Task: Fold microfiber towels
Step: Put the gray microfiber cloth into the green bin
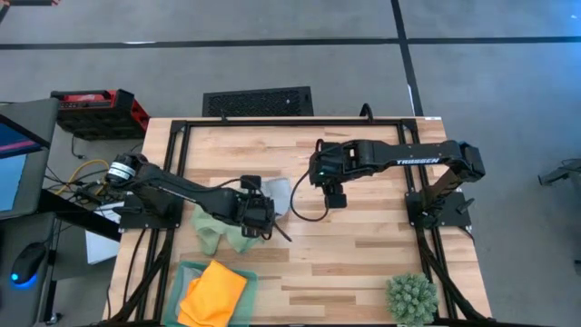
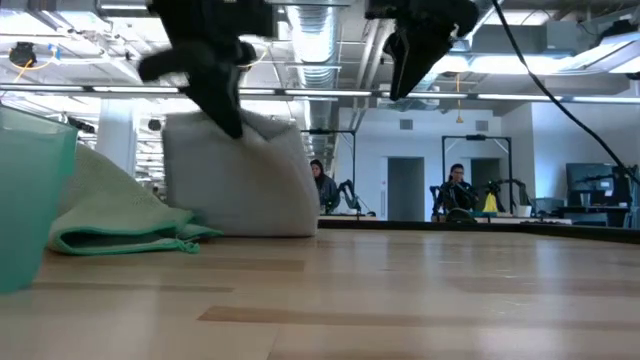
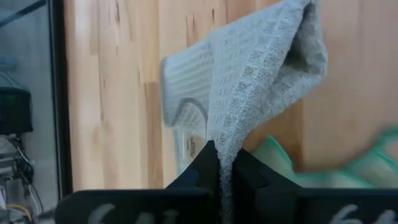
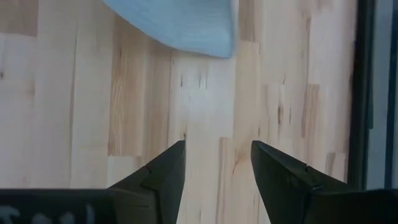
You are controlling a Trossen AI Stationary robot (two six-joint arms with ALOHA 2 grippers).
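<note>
Two arms over surface centre: left gripper (image 3: 219,163) fingers pinch grey-blue towel (image 1: 277,194) edge, lifting it beside green towel (image 1: 218,232); right gripper (image 4: 216,163) fingers spread, empty. Likely next: carry edge across for fold.

High cam straight down on table (image 1: 363,245); low cam level at tabletop; wrist cams close, facing wood.
</note>
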